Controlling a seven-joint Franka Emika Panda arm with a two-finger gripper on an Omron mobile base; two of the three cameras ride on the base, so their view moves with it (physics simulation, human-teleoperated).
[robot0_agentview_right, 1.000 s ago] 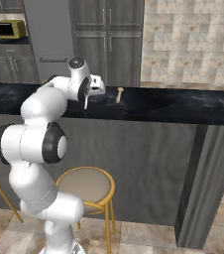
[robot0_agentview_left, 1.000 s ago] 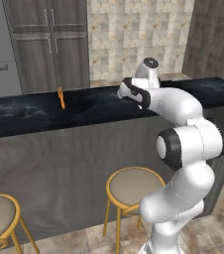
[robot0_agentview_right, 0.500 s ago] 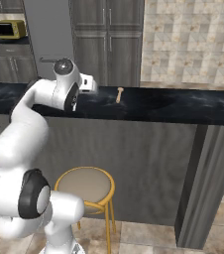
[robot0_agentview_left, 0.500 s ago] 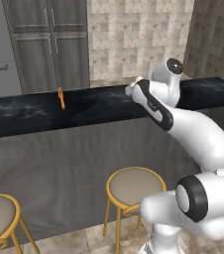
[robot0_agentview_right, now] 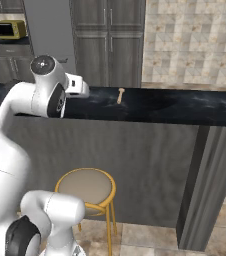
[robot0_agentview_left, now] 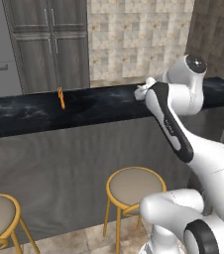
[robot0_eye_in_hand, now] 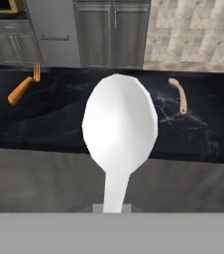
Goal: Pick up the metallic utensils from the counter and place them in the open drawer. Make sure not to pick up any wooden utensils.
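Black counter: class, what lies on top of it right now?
On the counter lie the orange utensil and the wooden utensil. The held spoon covers the stretch between.

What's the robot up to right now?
Hand shut on white spoon. Orange utensil and wooden utensil on black counter. Nothing blocking.

From the left base view we look forward and down from behind the arm, the counter (robot0_agentview_left: pixel 84 106) crossing from nine to three o'clock. The right base view faces the same counter (robot0_agentview_right: pixel 160 107) from the other side. Our hand view sits close above it, a white spoon (robot0_eye_in_hand: pixel 120 129) at centre, tan utensil (robot0_eye_in_hand: pixel 179 95) toward two o'clock.
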